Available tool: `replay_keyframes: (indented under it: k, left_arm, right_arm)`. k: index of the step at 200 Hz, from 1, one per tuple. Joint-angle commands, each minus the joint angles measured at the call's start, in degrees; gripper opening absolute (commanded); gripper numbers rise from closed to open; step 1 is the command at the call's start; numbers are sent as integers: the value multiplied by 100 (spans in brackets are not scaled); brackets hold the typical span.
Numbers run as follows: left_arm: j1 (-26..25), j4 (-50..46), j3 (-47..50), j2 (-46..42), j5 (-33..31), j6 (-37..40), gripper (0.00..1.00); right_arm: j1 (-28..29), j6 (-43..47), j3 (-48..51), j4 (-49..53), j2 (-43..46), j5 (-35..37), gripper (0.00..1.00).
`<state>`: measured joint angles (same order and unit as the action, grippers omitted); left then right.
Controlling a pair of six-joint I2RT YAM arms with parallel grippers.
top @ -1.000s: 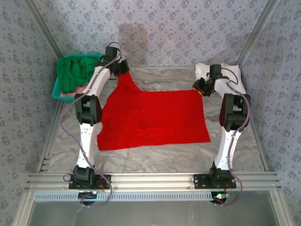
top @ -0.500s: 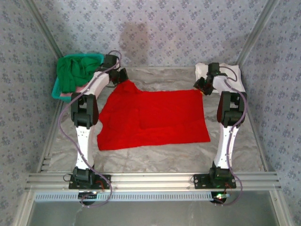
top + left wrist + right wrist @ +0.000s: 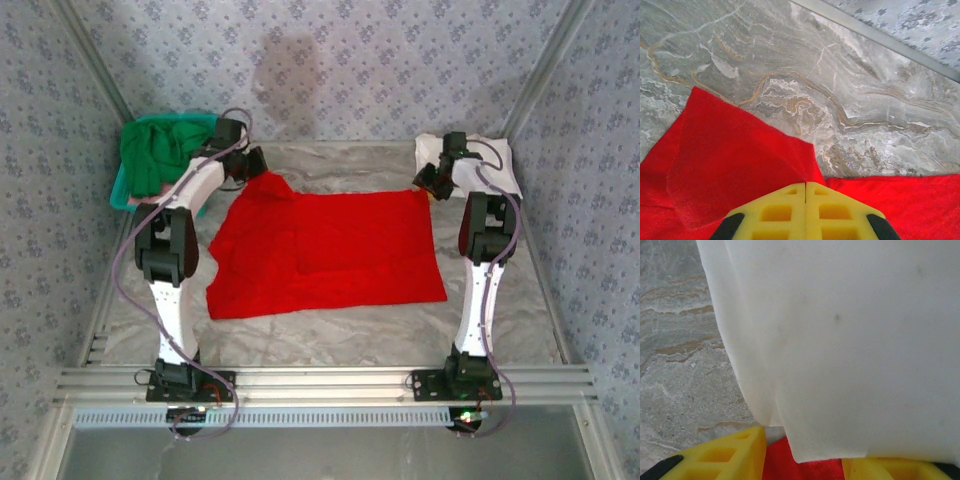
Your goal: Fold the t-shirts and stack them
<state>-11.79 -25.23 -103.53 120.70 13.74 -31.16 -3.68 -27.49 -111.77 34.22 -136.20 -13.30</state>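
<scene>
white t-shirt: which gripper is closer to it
Right. The right gripper is right at the left edge of the white t-shirt, jaws apart. The left gripper is well off to the left, shut on the far left corner of the red t-shirt.

Bright, even light is seen throughout, with a faint round shadow cast on the patterned grey back wall [image 3: 288, 75]. The white cloth t-shirt [image 3: 850, 340] is blurred close to the lens, while the veined grey marble tabletop [image 3: 840, 90] is rendered sharply.
</scene>
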Motion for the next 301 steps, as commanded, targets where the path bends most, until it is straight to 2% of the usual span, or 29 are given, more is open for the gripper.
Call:
replay_keyframes:
  k: [1,64,134,171,191,212,301]
  left_arm:
    - [-20,113,129,-408,-104,28,0]
    - [-16,141,595,-858,-132,79,0]
    - [141,256,1185,-1264,-298,149,0]
    - [151,282,1248,-1341,-222,145,0]
    - [190,334,1347,-1442,-223,145,0]
    - [249,335,1444,-1507,-210,162,0]
    - [308,484,1615,-1535,6,163,0]
  right_arm:
    - [43,97,-92,119,-234,-211,44]
    - [113,28,640,-248,229,-204,43]
    - [182,-396,1217,-270,639,246,52]
    - [232,-504,1049,-242,464,208,52]
    - [327,-572,1084,-258,508,257,48]
    - [356,-644,1235,-285,650,287,54]
    - [490,-1045,2084,-369,1377,970,63]
